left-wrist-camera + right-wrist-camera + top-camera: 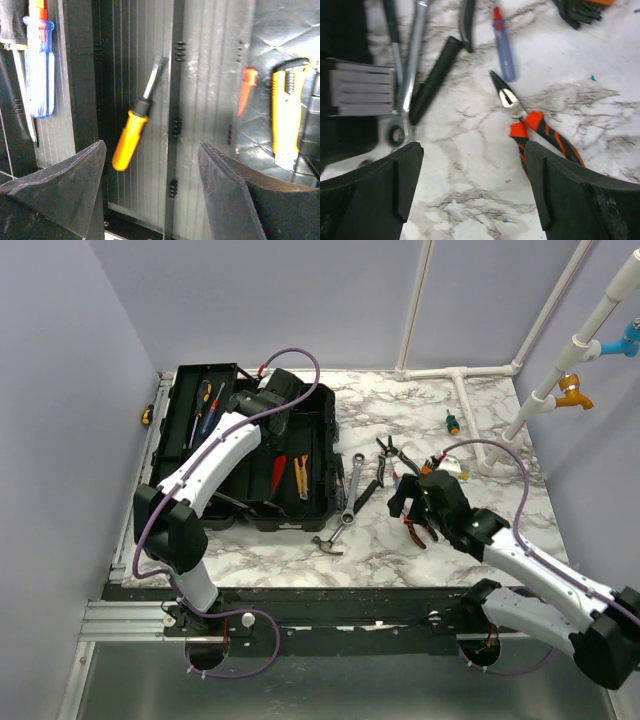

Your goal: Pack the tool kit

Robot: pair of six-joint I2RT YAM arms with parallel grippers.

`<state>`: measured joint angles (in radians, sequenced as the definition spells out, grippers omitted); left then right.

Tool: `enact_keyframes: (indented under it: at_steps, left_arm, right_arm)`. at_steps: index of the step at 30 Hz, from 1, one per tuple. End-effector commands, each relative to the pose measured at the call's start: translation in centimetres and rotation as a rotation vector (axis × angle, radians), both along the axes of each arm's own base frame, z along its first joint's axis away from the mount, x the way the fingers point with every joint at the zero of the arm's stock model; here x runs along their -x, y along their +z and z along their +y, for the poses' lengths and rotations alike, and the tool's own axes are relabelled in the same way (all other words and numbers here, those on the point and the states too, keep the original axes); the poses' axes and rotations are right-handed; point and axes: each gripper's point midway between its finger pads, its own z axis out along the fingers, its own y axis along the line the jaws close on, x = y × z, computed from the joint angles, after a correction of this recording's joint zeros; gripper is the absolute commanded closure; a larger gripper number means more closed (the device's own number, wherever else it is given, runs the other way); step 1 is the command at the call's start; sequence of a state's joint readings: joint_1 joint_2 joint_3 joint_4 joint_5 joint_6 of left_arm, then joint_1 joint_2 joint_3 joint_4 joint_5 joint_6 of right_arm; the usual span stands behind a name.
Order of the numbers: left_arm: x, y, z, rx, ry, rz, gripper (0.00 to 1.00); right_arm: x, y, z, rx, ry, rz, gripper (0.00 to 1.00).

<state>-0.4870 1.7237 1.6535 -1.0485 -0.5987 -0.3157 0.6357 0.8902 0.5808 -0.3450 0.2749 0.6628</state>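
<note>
Left gripper point(152, 147): jaws wide, empty, over orange-handled screwdriver point(131, 140) lying in toolbox point(210, 100) | Right gripper point(474, 147): jaws wide, empty, above red-handled pliers point(535, 125) on marble table point(600, 100)

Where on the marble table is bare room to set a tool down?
Free: the far strip between toolbox and white pipe; the near strip in front of the hammer. Crowded: the middle, around wrench, black pliers and the right tool.
</note>
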Motion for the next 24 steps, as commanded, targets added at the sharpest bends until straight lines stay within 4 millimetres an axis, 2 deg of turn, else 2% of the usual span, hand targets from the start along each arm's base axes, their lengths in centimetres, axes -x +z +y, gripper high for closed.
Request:
enact_keyframes:
  at_steps: [1,4,7,10,12,14,18,21,24]
  left_arm:
    - [1.4,3.6,-2.7,0.132,-0.076,-0.088,0.23]
    - [2.7,4.6,-5.6,0.239,-0.175,-0.117,0.18]
    - [4.4,5.9,-9.5,0.442,-0.325,-0.140,0.05]
    - [6.3,6.9,-12.4,0.633,-0.451,-0.157,0.01]
    - [7.8,7.6,-13.8,0.748,-0.518,-0.176,0.01]
    - [9.2,8.2,-14.8,0.849,-0.578,-0.217,0.01]
    - [12.1,8.3,-16.3,1.030,-0.707,-0.282,0.01]
    - [13.6,7.1,-16.7,1.094,-0.755,-0.277,0.01]
    - [14.7,5.6,-17.0,1.127,-0.797,-0.256,0.01]
  right_arm:
    - [-0.6,-1.5,-2.6,0.156,-0.136,0.085,0.10]
    - [-0.8,-2.4,-1.8,0.157,-0.105,0.116,0.11]
    - [-1.1,-2.7,-0.1,0.124,-0.048,0.135,0.16]
    - [-1.8,-2.8,0.9,0.108,-0.032,0.148,0.16]
    - [-2.8,-2.8,-0.7,0.140,-0.200,0.159,0.16]
    - [-3.6,-2.5,-1.9,0.185,-0.309,0.170,0.20]
    - [-6.1,-2.1,-0.4,0.238,-0.269,0.155,0.20]
    - [-8.3,-1.7,1.1,0.276,-0.215,0.136,0.20]
    - [-9.9,-2.4,2.3,0.296,-0.158,0.167,0.22]
